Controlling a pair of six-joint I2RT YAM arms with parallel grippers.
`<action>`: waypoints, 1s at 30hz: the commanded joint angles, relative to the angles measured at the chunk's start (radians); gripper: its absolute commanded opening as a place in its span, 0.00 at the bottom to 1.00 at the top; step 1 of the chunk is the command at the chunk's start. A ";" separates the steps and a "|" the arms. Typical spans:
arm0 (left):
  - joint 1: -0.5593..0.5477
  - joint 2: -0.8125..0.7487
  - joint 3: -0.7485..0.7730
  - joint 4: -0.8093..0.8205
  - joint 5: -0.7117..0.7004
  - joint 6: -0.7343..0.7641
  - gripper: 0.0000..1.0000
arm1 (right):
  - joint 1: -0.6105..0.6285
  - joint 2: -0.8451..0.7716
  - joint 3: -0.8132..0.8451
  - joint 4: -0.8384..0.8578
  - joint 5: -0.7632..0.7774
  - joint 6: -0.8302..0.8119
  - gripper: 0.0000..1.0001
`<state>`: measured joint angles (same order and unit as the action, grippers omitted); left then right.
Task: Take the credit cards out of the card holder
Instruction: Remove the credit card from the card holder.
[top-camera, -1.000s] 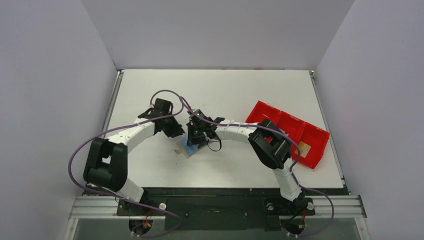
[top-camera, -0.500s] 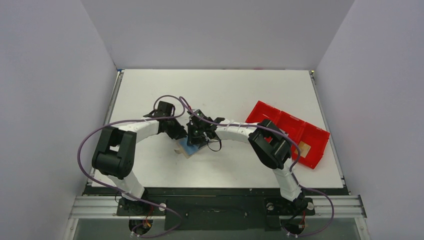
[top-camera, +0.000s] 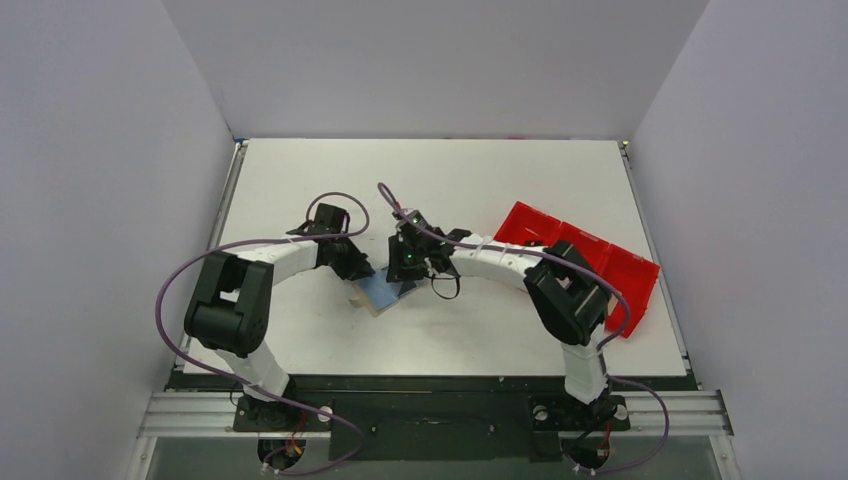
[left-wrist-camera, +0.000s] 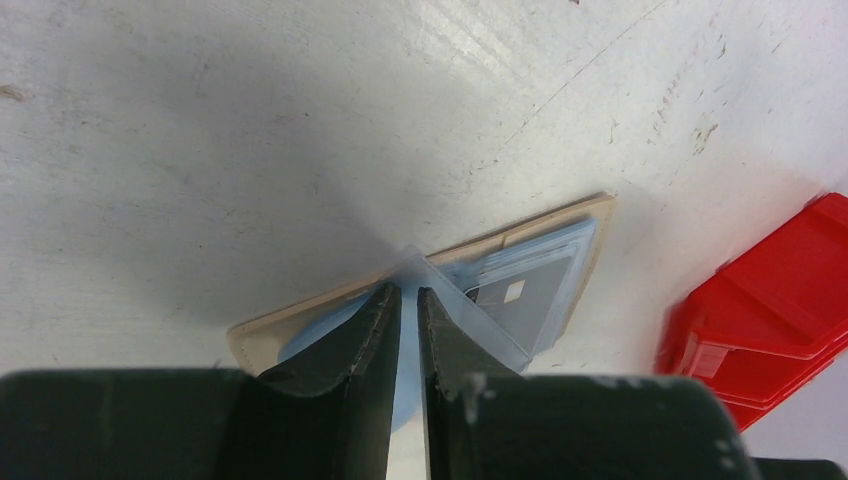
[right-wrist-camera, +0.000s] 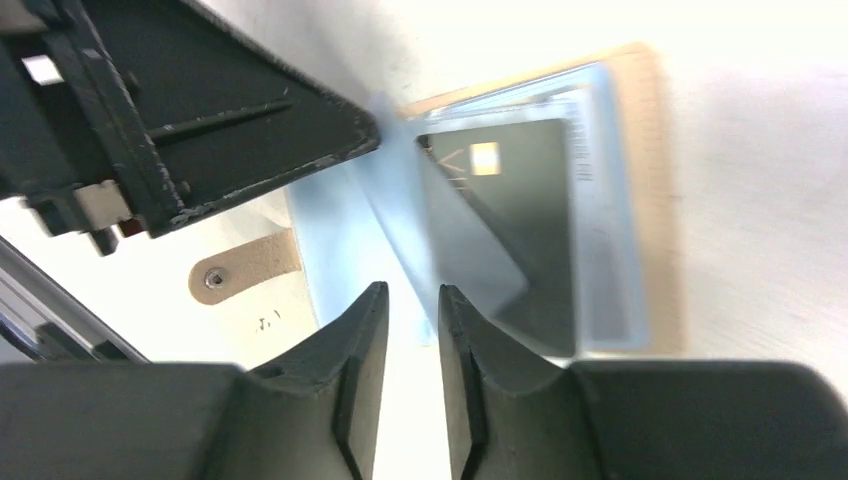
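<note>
white table (top-camera: 480, 180), red tray (top-camera: 632, 275) on its right. left gripper (left-wrist-camera: 408, 310) pinches a tilted light blue plastic sleeve; right gripper (right-wrist-camera: 412, 310) narrowly parted, empty. open card holder (right-wrist-camera: 655, 200) lies mid-table, dark grey card (right-wrist-camera: 520, 200) inside.

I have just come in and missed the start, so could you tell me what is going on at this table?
Two robot arms meet over a small tan-brown folding card holder lying open on the white table. The left gripper pinches the corner of the holder's thin light-blue plastic sleeve, raised. The right gripper hovers close by, jaws slightly apart, holding nothing visible. A dark grey chip card lies in the holder. A red plastic tray sits aside.
</note>
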<state>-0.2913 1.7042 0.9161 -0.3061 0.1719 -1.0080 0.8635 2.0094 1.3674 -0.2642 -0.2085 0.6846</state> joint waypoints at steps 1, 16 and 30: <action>0.012 0.007 -0.009 -0.047 -0.044 0.035 0.11 | -0.066 -0.153 -0.058 0.024 0.028 -0.010 0.27; 0.012 0.003 0.006 -0.049 -0.038 0.047 0.10 | -0.104 -0.099 -0.087 0.104 -0.071 0.048 0.33; 0.012 0.006 0.015 -0.051 -0.031 0.055 0.10 | -0.093 -0.017 -0.074 0.127 -0.093 0.070 0.30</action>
<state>-0.2909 1.7042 0.9165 -0.3065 0.1726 -0.9833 0.7609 1.9747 1.2732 -0.1898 -0.2836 0.7410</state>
